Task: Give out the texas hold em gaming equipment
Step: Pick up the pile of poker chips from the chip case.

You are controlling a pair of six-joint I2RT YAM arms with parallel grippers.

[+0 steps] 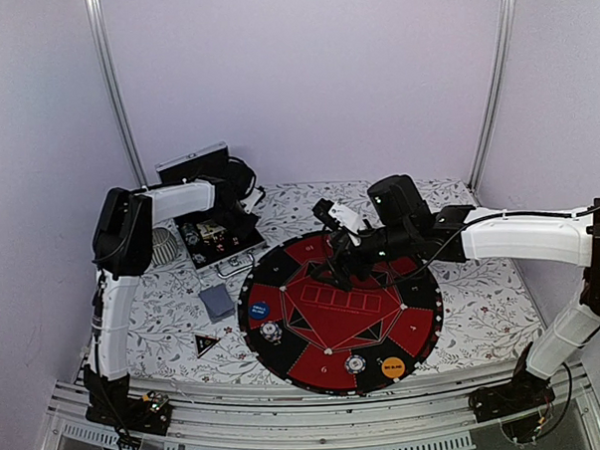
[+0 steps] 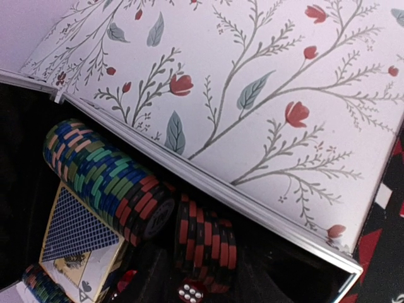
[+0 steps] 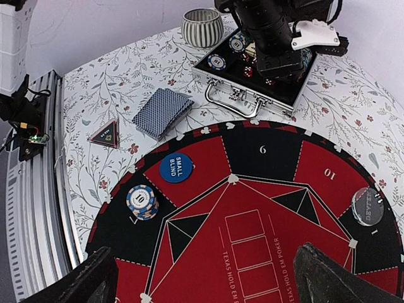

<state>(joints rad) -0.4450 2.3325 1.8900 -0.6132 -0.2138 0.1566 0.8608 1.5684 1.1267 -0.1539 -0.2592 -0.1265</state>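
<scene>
Hanging inside the case (image 3: 252, 108), left end effector (image 3: 276, 68), spread unclear, sits directly over chip rolls (image 2: 107, 183); right end effector (image 3: 202, 278) wide.

This looks like a robot lab, inside a small test booth. Plain pale walls (image 1: 303, 75) stand all round, held up by metal poles (image 1: 115, 94) at 11 and 1 o'clock. Two white robot arms are bolted to a metal rail (image 1: 319, 438) at 6 o'clock: the left arm (image 1: 110, 313) at 7 o'clock and the right arm (image 1: 525, 235) at 4 o'clock. A flowery cloth (image 1: 164, 311) lies under a round game mat (image 1: 314, 314) in the middle, with cards (image 1: 218, 301) at its 9 o'clock.
</scene>
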